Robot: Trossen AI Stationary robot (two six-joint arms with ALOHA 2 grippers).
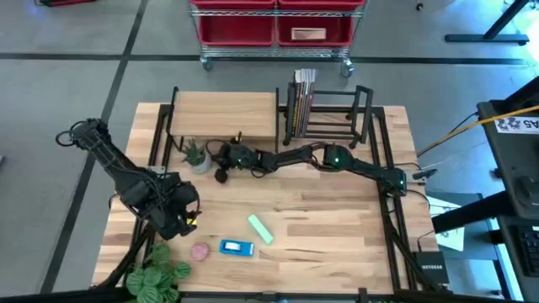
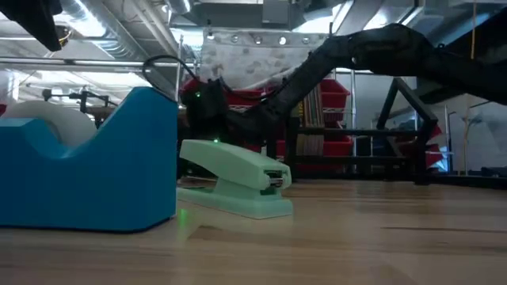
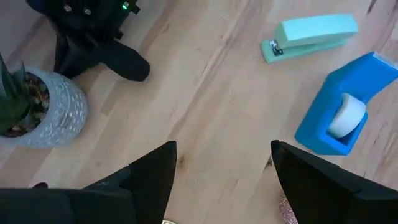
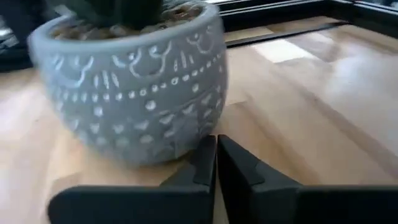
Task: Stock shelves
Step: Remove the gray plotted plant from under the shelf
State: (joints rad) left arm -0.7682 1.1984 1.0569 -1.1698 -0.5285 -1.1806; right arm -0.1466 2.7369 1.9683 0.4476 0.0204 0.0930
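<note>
A wood-topped shelf (image 1: pixel 223 114) and a black book rack (image 1: pixel 330 114) holding several books stand at the table's far side. In front of the shelf, a small plant in a grey patterned pot (image 1: pixel 196 157) rests on its base on the table. My right gripper (image 4: pixel 216 155) reaches in from the right and is shut, low at the pot's (image 4: pixel 134 93) wall. My left gripper (image 3: pixel 224 177) hovers open over bare table near the left edge, with nothing between its fingers. My right gripper has its shut fingertips (image 4: pixel 208 152) level at the pot's lower wall (image 4: pixel 180 134), coming from the table's right side. I cannot tell whether they touch it. The pot stands upright on the table.
A mint-green stapler (image 1: pixel 259 228), a blue tape dispenser (image 1: pixel 237 247) and a small pink object (image 1: pixel 200 251) lie near the front edge. A leafy green plant (image 1: pixel 156 278) sits at the near left corner. A cart with red bins (image 1: pixel 274 29) stands beyond the table.
</note>
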